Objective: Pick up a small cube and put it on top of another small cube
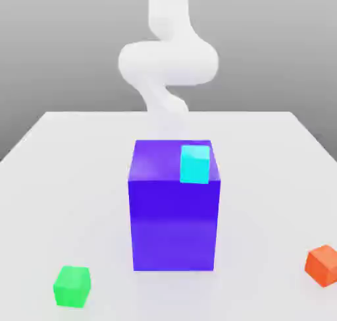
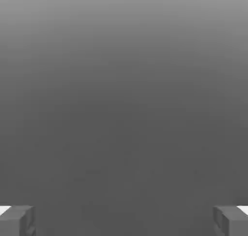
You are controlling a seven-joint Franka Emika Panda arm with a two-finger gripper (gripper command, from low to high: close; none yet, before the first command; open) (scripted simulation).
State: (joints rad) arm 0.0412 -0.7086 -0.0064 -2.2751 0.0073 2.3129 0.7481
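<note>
Stood mid-table as a tall purple block; carried a small cyan cube on its top face, toward the exterior view's right and close to the front edge; sat flat there, touching the block and nothing else. Rested on the white surface well apart from the block as a green cube, near the front on the exterior view's left; lay likewise as an orange-red cube, near the front on the exterior view's right, partly cut by the picture's edge; kept well apart from each other, with the block between them. Rose behind the block as a pale, blurred white arm, curling above the table's far side; touched none of the cubes. Showed in the hand view as a gripper with two grey fingertips spread wide, one at each lower corner; held nothing between them, with plain grey background in the gap; released, therefore, and clear of every cube.
</note>
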